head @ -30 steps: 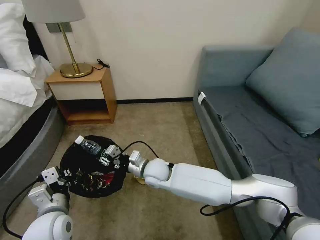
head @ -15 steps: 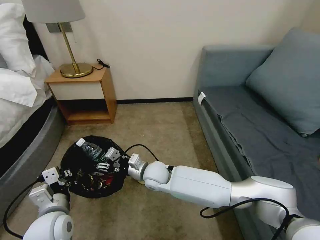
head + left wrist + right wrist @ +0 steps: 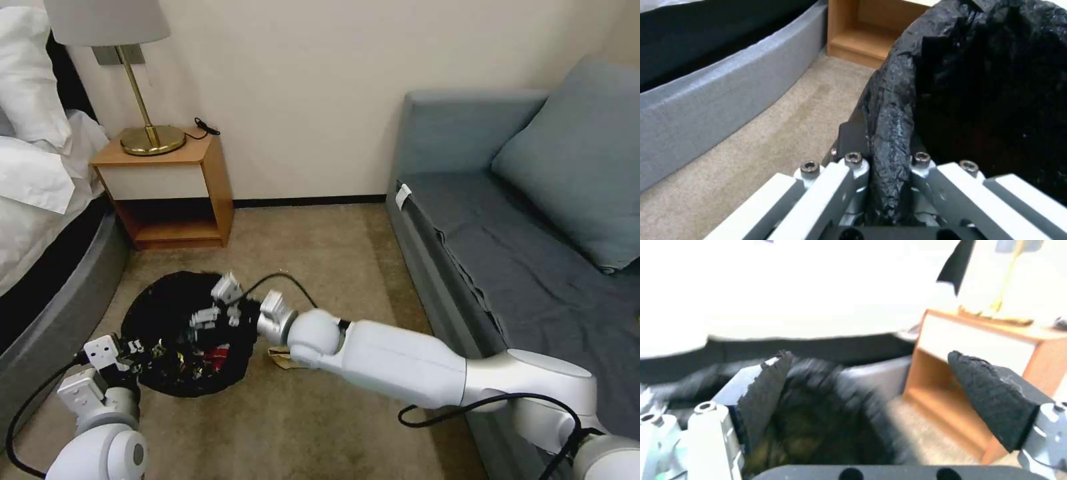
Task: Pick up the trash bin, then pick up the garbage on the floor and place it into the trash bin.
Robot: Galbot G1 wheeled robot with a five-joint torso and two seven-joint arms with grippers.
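Gripping the bag-covered rim of the trash bin (image 3: 183,343) at its seven o'clock edge, the left gripper (image 3: 882,180) has its fingers pinched on a fold of crinkled black liner. The bin sits on the carpet (image 3: 320,267) between the bed (image 3: 47,280) at nine o'clock and the sofa (image 3: 520,253) at three o'clock, with shiny and red garbage (image 3: 200,357) lying inside it. The right gripper (image 3: 213,303) hangs over the bin's mouth toward its one o'clock side, its black-padded fingers (image 3: 991,396) spread wide with nothing between them. A crumpled brown paper piece (image 3: 281,359) lies on the carpet just beside the bin at four o'clock, under the right arm (image 3: 400,367).
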